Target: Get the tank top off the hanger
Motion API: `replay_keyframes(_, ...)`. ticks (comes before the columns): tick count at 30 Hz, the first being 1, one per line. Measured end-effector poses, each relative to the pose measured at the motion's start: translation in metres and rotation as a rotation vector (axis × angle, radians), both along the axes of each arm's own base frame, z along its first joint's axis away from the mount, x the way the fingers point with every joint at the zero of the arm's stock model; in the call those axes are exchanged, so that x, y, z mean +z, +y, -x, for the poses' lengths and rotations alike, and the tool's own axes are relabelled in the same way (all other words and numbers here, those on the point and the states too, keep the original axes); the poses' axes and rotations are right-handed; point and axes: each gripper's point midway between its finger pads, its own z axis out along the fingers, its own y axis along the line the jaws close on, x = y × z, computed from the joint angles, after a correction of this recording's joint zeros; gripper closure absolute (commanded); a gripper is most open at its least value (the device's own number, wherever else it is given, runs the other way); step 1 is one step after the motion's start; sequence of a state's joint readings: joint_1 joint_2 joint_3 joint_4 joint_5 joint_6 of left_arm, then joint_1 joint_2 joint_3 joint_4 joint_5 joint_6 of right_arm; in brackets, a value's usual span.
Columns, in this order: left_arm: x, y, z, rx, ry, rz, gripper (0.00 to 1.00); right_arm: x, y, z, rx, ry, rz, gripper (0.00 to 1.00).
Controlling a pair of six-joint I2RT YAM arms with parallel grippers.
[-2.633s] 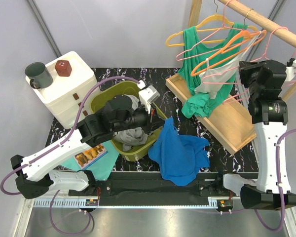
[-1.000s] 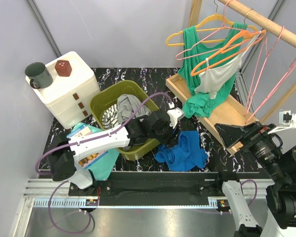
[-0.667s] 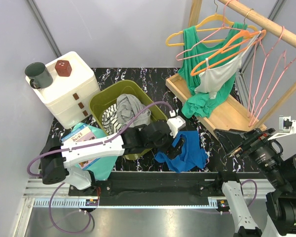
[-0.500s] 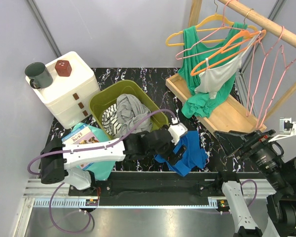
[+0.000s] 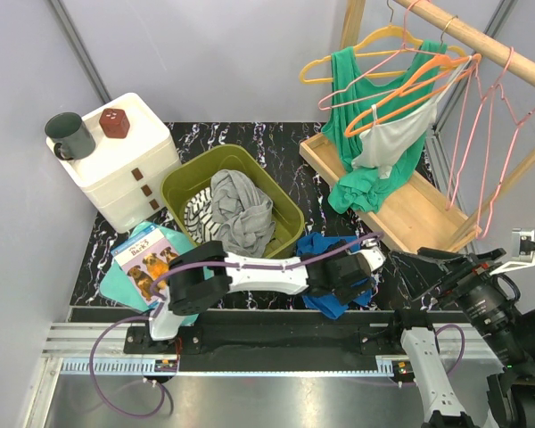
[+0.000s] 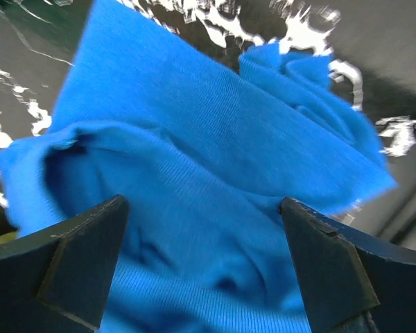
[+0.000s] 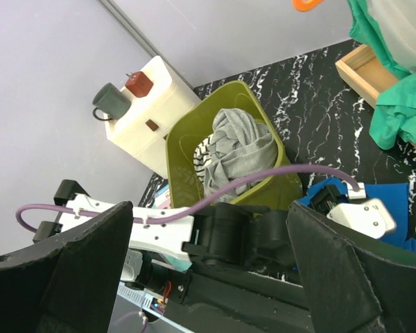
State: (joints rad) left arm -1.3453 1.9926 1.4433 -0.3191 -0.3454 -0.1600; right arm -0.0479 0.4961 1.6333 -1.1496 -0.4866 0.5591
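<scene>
So the desk [image 5: 276, 143] is a black slab with white marble veining. Back left corner has a white plastic drawer unit [image 5: 125, 192] sitting on it. Just right of that, pretty much in the middle, there's an olive green bin [image 5: 288, 217] set at an angle. A long wooden base [image 5: 410, 214] runs diagonally along the right side. Front left there's a teal cloth [image 5: 116, 281] spread flat, with a dog book [image 5: 147, 263] on top of it. The blue top [image 5: 325, 245] is lying crumpled on the desk near the front edge, just beside the bin's near right corner
</scene>
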Motion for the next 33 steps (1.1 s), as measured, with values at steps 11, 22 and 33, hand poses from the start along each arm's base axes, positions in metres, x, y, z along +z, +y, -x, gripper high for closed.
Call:
replay_keyframes(11, -0.043, -0.003, -0.003, 0.014, 0.084, -0.015, 0.56, -0.017, -0.006, -0.01, -0.029, 0.044, 0.038, 0.0)
replay_keyframes(22, -0.036, 0.002, -0.011, 0.012, 0.15, 0.034, 1.0, -0.022, -0.008, -0.009, -0.038, 0.042, 0.043, 0.0)
replay_keyframes(33, 0.134, 0.037, -0.018, 0.006, 0.052, 0.249, 1.0, -0.055, -0.011, 0.021, -0.067, -0.006, 0.051, 0.0)
